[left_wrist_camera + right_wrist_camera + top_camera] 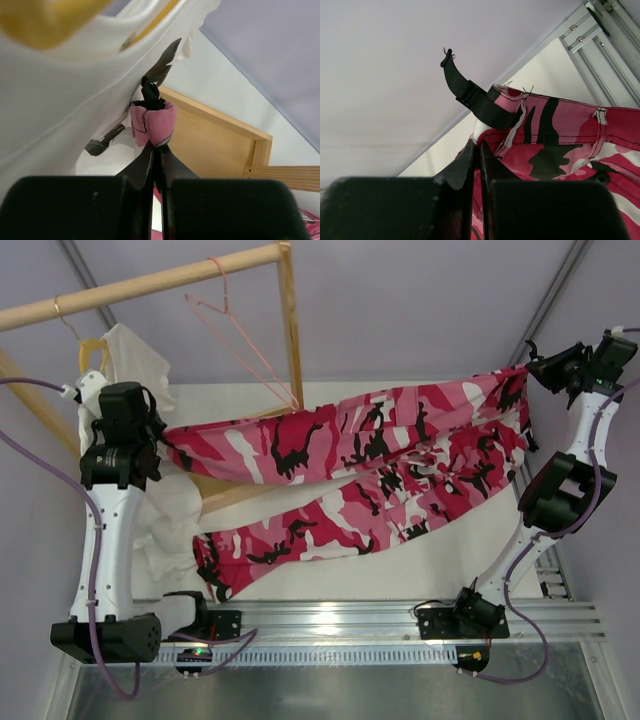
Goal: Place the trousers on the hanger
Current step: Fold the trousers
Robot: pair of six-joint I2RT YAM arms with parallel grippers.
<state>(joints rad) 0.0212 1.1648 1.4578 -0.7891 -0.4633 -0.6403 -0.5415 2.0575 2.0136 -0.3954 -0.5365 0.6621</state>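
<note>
Two grips here: our left gripper [156,150] is clamped tight on the cuff [155,122], the pink wire hanger [250,345] hangs just behind, nearer that arm, and the trousers [360,455] stretch sideways to our right gripper [477,150], pinching the waistband [520,102].
</note>
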